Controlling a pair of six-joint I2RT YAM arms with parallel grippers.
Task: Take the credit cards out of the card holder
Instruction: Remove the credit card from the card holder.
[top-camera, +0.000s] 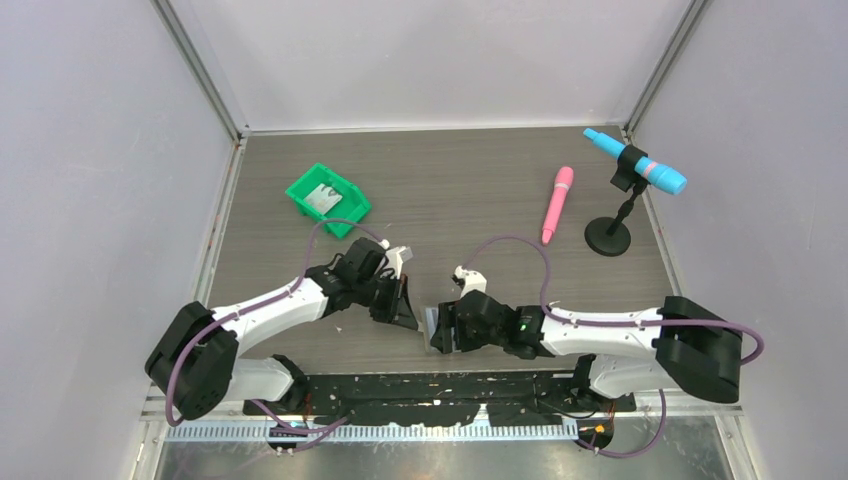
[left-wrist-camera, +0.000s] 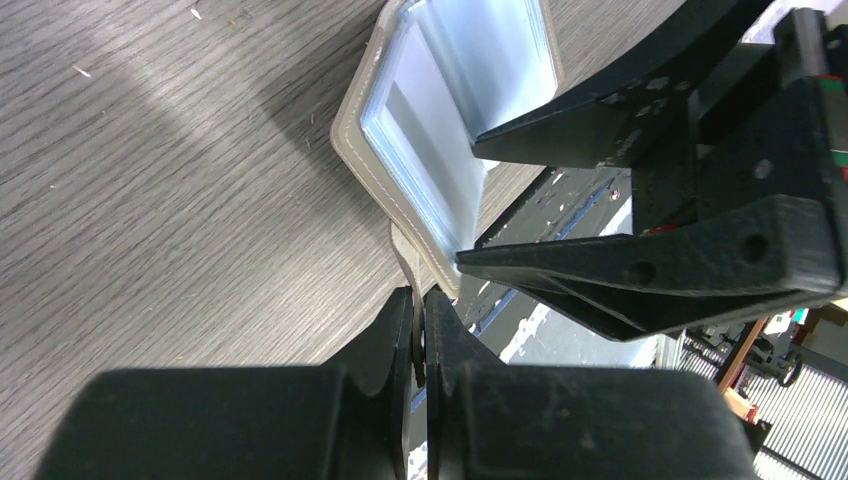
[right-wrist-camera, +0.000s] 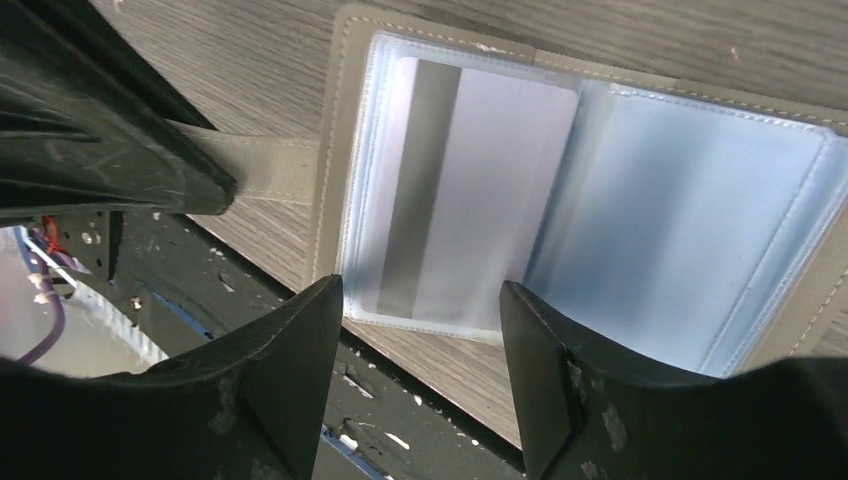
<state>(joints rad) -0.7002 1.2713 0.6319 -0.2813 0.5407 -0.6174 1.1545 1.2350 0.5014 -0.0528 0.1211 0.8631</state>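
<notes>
Wood-grain tabletop (top-camera: 450, 180) fills the overhead view. The two arms meet near its front edge, with the holder (top-camera: 430, 318) between the left claw (top-camera: 405, 300) and the right claw (top-camera: 445, 335). Well beyond the left claw sits a green bin (top-camera: 300, 190) with a pale card in it, likely the drop-off spot.

From the left wrist, the left claw (left-wrist-camera: 420, 305) is pressed together on the grey tab (left-wrist-camera: 405, 250). This props the holder (left-wrist-camera: 440, 120) open and tilted just ahead of it, seemingly to steady it. The right claw (left-wrist-camera: 468, 205) comes in from the side, its fingers parted around the holder's near edge.

From the right wrist, the right claw (right-wrist-camera: 422, 295) is spread, gripping nothing. One finger sits on either side of the lower edge of a card (right-wrist-camera: 490, 190) lying in the clear pocket directly ahead. The other pocket of the holder (right-wrist-camera: 690, 220) looks empty. I'd say the claw is lined up to pinch that card and draw it out while the left claw (right-wrist-camera: 200, 175) anchors the tab (right-wrist-camera: 265, 165).
</notes>
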